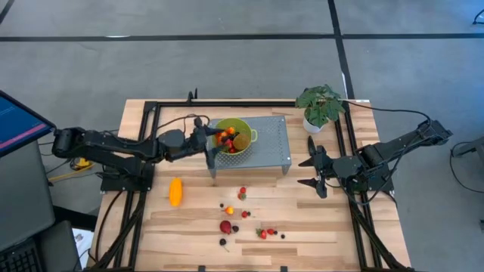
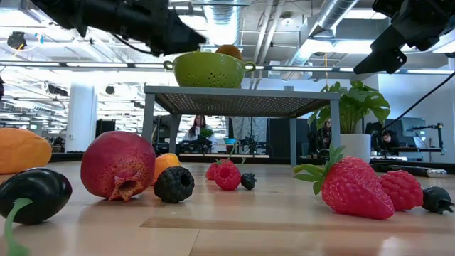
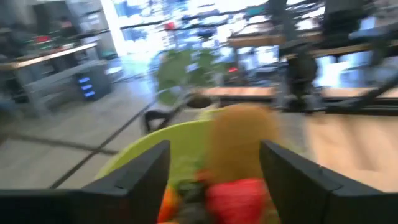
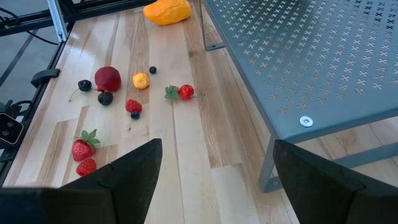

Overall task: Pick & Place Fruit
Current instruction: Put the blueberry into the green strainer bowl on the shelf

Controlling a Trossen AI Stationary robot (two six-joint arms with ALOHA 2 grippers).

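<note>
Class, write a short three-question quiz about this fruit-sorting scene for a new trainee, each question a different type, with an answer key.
1. True or false: the colander stands on the metal rack.
2. Which end effector is over the colander: A left, B right?
3. Fill in: the mango lies on the ____.

Key: 1 true; 2 A; 3 table.

i am working in a big open lab: bare ceiling pipes, desks with a monitor, grey floor.
</note>
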